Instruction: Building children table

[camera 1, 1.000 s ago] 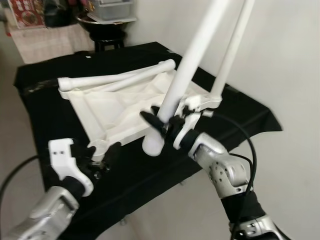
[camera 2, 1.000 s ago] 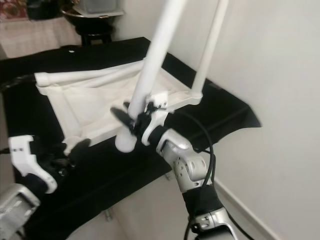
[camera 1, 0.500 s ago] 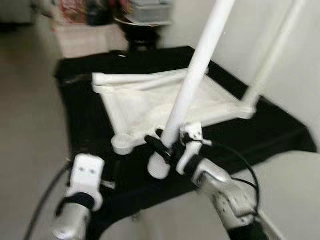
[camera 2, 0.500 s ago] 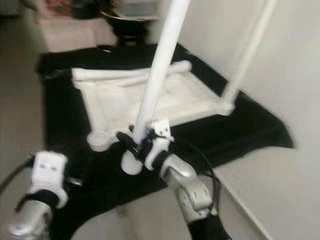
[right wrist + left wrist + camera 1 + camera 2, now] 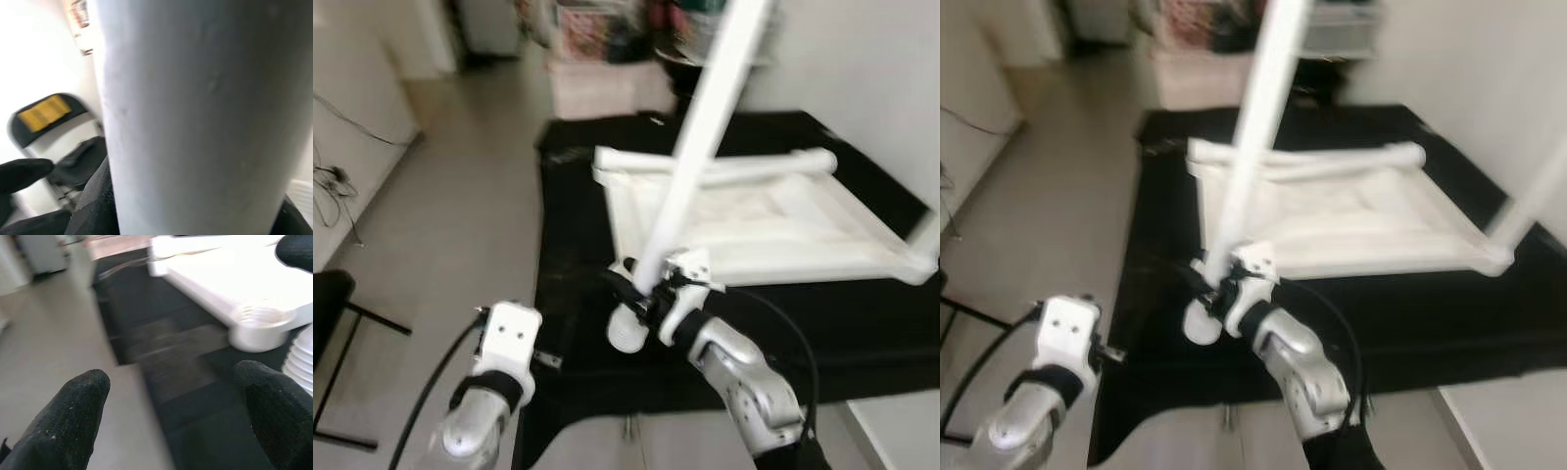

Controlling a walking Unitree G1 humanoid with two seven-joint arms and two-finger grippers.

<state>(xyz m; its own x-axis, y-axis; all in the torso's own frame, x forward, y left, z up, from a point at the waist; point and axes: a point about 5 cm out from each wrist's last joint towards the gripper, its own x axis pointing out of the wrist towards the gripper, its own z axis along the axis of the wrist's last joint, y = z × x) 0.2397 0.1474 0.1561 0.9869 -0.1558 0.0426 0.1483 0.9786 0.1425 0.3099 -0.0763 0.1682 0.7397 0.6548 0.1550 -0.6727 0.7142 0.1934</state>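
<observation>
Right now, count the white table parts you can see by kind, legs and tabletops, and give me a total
Table legs: 3, one in the right gripper, at, one lying on the tabletop, one upright at its near right corner.
Tabletop: 1.
Total: 4.

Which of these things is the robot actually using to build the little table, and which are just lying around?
For the job:
- white table leg, held in the right gripper
- upside-down white tabletop
- black cloth under it

Just around:
- folding chair
- cluttered shelf
</observation>
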